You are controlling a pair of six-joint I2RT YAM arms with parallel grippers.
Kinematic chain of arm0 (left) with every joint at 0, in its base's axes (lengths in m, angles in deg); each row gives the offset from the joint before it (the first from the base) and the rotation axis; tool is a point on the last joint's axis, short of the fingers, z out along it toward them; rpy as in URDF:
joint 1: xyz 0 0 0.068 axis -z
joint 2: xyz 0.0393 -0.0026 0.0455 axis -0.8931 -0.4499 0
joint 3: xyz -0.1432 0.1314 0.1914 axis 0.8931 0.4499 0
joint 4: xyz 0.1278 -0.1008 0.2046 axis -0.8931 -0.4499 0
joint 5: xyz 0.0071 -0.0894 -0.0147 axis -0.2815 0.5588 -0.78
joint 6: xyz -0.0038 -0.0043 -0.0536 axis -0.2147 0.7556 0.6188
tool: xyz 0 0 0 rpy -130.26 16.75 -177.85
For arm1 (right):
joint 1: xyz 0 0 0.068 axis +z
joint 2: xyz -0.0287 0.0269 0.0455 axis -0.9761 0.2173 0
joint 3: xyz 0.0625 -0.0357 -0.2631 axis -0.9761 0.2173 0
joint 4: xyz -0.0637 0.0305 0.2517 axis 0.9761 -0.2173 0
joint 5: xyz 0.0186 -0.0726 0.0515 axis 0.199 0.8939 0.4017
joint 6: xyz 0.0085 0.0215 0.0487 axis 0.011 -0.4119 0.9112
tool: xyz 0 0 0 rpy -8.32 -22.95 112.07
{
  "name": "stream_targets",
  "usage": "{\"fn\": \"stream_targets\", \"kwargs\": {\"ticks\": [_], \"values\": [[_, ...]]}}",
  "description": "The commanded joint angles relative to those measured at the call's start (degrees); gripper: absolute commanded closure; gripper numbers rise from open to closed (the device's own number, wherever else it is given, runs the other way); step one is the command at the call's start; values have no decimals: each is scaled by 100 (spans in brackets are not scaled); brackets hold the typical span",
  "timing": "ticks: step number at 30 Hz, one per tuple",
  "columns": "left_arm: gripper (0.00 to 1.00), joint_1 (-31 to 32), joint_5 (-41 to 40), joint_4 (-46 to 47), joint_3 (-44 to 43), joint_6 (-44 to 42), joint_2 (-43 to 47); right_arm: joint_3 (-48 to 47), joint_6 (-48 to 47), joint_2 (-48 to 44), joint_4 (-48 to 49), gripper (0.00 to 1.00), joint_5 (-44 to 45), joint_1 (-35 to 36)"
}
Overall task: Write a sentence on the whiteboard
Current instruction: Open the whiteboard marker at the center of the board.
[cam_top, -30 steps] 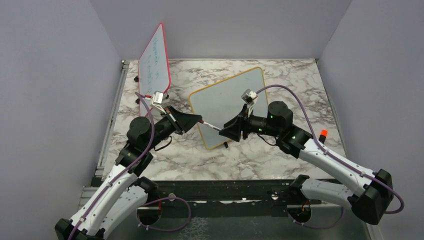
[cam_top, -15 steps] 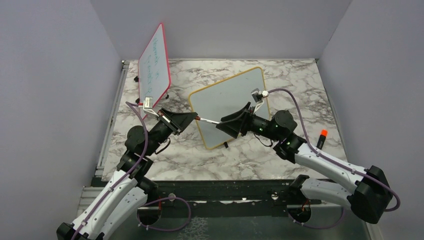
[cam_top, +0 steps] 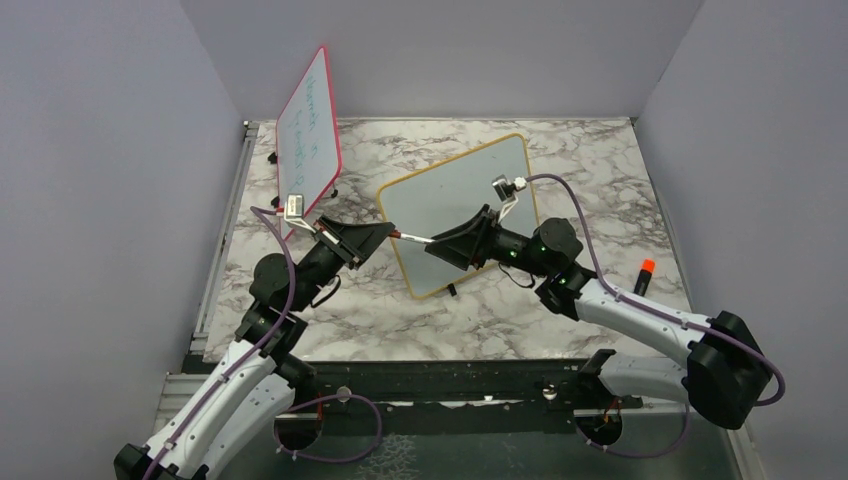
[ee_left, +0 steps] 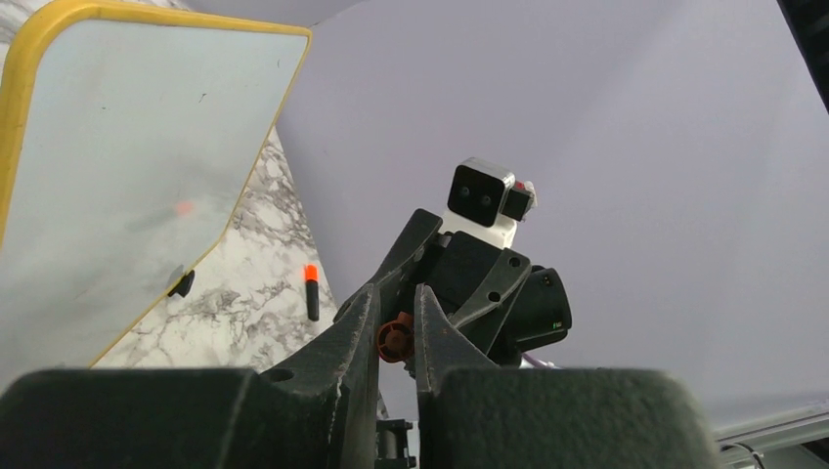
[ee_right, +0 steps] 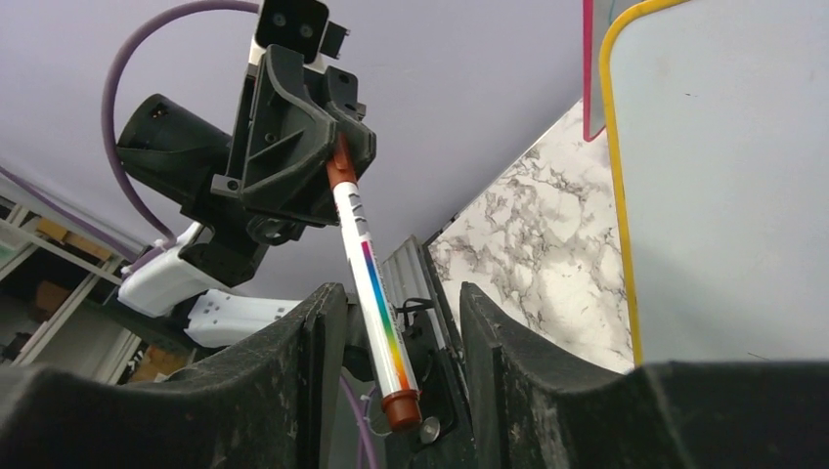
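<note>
Small print on the marker is too fine for you to read. The whiteboard runs lengthwise toward far right. Your left gripper pinches the marker; the right gripper is spread around it.

The whiteboard has a smooth, faintly glossy white face set in a yellow frame that looks like plastic. The tabletop is smooth, with a grey-and-white marble pattern. The marker has a glossy white barrel with a rainbow stripe and reddish-brown ends, and the left tool and right tool are matt black plastic, slightly grainy.
</note>
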Motion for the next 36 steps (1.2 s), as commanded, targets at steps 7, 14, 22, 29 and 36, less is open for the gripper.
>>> {"fn": "stream_targets", "kwargs": {"ticks": [7, 14, 22, 29, 36], "values": [[100, 17, -215, 251, 194, 237, 50, -294, 224, 81, 498, 54, -314, 24], [100, 17, -262, 270, 196, 290, 58, -366, 231, 130, 435, 58, -393, 26], [100, 17, -224, 293, 184, 359, 14, -409, 238, 186, 450, 66, -510, 24], [100, 17, -229, 293, 176, 447, 5, -405, 265, 210, 546, 70, -584, 24], [100, 16, -208, 293, 185, 510, -16, -389, 257, 198, 582, 71, -574, 24]]}}
